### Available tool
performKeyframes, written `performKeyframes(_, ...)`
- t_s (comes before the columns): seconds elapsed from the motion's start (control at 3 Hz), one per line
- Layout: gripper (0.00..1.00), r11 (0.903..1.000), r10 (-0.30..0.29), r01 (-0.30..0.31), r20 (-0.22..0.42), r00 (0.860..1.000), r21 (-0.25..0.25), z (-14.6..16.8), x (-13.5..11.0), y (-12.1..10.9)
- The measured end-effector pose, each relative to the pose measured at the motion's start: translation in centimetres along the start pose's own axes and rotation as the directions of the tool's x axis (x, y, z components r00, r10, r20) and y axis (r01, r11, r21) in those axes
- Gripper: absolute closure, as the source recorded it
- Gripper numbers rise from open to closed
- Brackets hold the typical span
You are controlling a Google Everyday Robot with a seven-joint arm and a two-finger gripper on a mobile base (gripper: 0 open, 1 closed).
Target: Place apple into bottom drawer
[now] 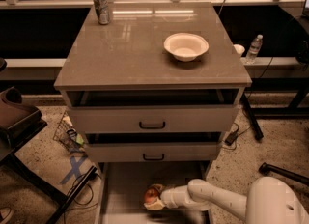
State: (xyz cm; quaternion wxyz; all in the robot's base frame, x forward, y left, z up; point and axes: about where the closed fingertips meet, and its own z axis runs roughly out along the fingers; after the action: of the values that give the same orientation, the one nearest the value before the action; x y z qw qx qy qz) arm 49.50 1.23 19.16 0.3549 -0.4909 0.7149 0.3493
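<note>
The red-orange apple (153, 192) is held in my gripper (154, 200) low over the floor of the bottom drawer (120, 184), which is pulled out from the cabinet's base. The gripper is shut on the apple and reaches in from the right on a white arm (217, 203). Whether the apple touches the drawer floor cannot be told. The two upper drawers (152, 120) show grey fronts with black handles above it.
A white bowl (186, 46) and a metal can (101, 6) stand on the cabinet top (125, 49). A wire basket (67, 133) and a dark chair (17, 121) are at the left. A water bottle (254, 48) stands at the right.
</note>
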Motion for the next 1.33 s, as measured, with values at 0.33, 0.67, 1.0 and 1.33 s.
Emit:
performKeyframes(0.33,1.0,0.9998,-0.003,0.002,-0.034,0.999,-0.018,2.02,2.33,0.09)
performKeyframes(0.67,0.78,0.9997,-0.003,0.002,-0.036,0.999,-0.025,2.5,2.55,0.29)
performKeyframes(1.0,0.54,0.9996,-0.002,0.001,-0.036,0.999,-0.027,2.64,2.55,0.42)
performKeyframes(1.33,0.31,0.9995,-0.001,0.0,-0.035,0.999,-0.031,2.81,2.52,0.58)
